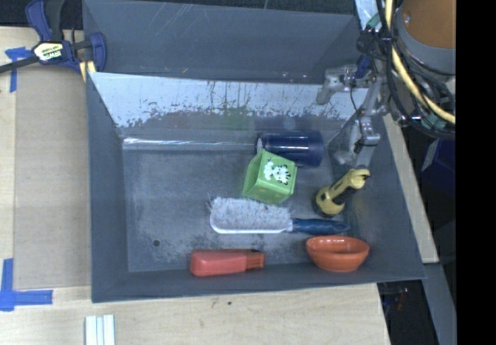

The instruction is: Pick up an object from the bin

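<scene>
My gripper (354,146) hangs over the bin's right side with its fingers open and nothing between them. Just below it lies a small yellow curved toy (341,190) with a dark ring at its lower end. To the gripper's left a dark blue cylinder (294,148) lies on its side. A green box with a white label (270,177) leans against the front of that cylinder.
A brush with white bristles and a blue handle (260,218) lies across the bin's middle. An orange bowl (337,252) sits at the front right corner and a red oblong block (226,262) at the front. The arm with its cables stands over the right wall.
</scene>
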Available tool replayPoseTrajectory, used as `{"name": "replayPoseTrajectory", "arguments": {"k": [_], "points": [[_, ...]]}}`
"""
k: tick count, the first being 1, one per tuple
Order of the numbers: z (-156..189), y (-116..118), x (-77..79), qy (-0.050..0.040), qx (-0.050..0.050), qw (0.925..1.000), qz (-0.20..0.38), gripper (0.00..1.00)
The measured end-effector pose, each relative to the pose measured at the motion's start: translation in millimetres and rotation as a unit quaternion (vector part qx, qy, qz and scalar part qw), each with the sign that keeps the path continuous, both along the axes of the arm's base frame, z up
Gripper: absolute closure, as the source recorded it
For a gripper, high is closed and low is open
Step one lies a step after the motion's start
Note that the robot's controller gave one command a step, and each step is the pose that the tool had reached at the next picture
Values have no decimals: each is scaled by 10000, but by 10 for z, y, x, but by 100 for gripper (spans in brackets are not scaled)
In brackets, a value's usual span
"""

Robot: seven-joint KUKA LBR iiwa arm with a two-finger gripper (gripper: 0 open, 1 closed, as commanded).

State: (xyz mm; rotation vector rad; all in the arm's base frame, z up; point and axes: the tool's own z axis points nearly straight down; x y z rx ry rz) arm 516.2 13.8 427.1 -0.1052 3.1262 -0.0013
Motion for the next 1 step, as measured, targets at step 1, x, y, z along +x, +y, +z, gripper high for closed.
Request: {"name": "replayPoseTrajectory", "arguments": {"k": [1], "points": [[-122,712,343,-59,-7,9983,587,0]]}}
